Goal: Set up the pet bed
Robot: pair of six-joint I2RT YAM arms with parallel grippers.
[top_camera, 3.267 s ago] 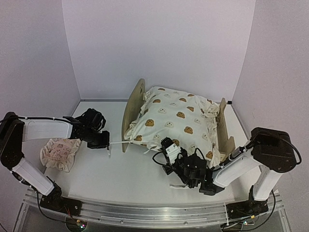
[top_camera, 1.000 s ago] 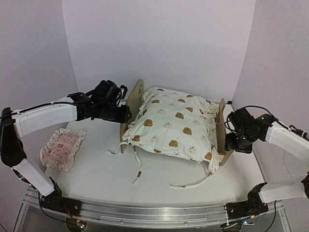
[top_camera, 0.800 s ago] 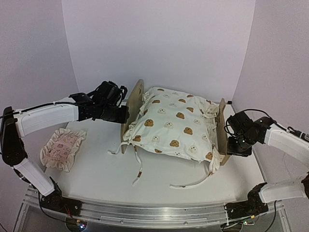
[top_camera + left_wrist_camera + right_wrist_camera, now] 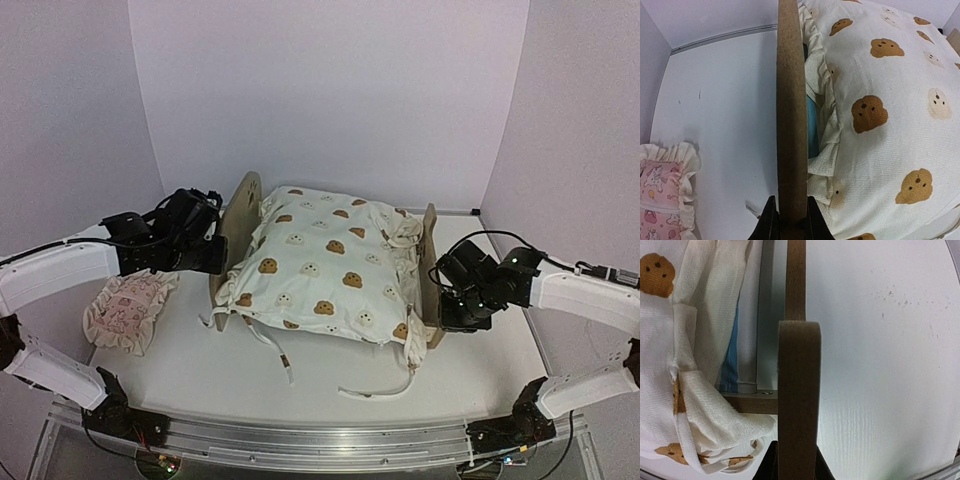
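The pet bed stands mid-table, its plywood headboard (image 4: 238, 215) on the left and its low footboard (image 4: 428, 262) on the right. The cream bear-print quilt (image 4: 325, 260) covers it; a strip of blue mattress (image 4: 812, 130) shows beside the headboard edge (image 4: 791, 100). My left gripper (image 4: 216, 254) is shut on the headboard (image 4: 791, 222). My right gripper (image 4: 437, 300) is shut on the footboard edge (image 4: 799, 400), with the blue-striped mattress (image 4: 731, 357) just left of it (image 4: 796, 465).
The pinkish ruffled pillow (image 4: 126, 310) lies on the table at the left, also in the left wrist view (image 4: 662, 195). Quilt ties (image 4: 378, 388) trail on the table in front of the bed. Pale lilac walls enclose the table.
Both grippers have closed on the bed's end boards, and the whole bed with its quilt has shifted left and slightly toward the front. Both arms moved with it.
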